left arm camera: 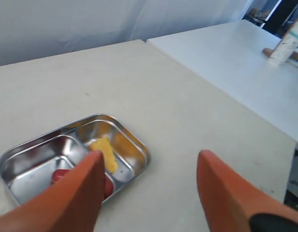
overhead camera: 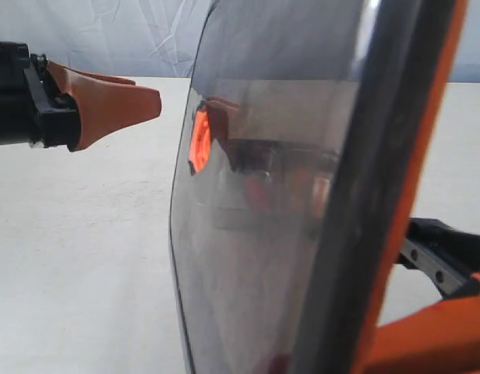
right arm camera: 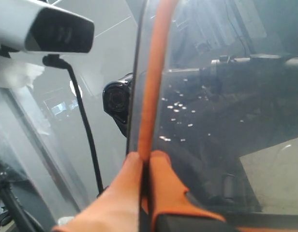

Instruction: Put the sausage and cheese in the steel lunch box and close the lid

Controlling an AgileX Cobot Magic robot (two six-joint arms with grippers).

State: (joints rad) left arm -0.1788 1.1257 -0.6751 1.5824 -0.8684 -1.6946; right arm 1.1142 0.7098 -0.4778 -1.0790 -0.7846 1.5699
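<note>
A pale table (left arm camera: 187, 96) stands before a white curtain. On it, well in from the visible edge, lies the steel lunch box (left arm camera: 135, 145), open-topped. The cheese (left arm camera: 106, 153) rests in one compartment and the sausage (left arm camera: 59, 176) in the one across the divider, partly hidden by an orange finger, so loading looks done and only closing is left. The lid (overhead camera: 263, 234) is off the box, pinched at its rim by the right pincer (right arm camera: 145, 157) and held on edge, its orange valve tab (overhead camera: 199, 142) showing. It probably needs tilting flat before lowering. The left pincer (left arm camera: 150, 154) hovers part open and empty beside the upright lid, seemingly ready to grip it.
</note>
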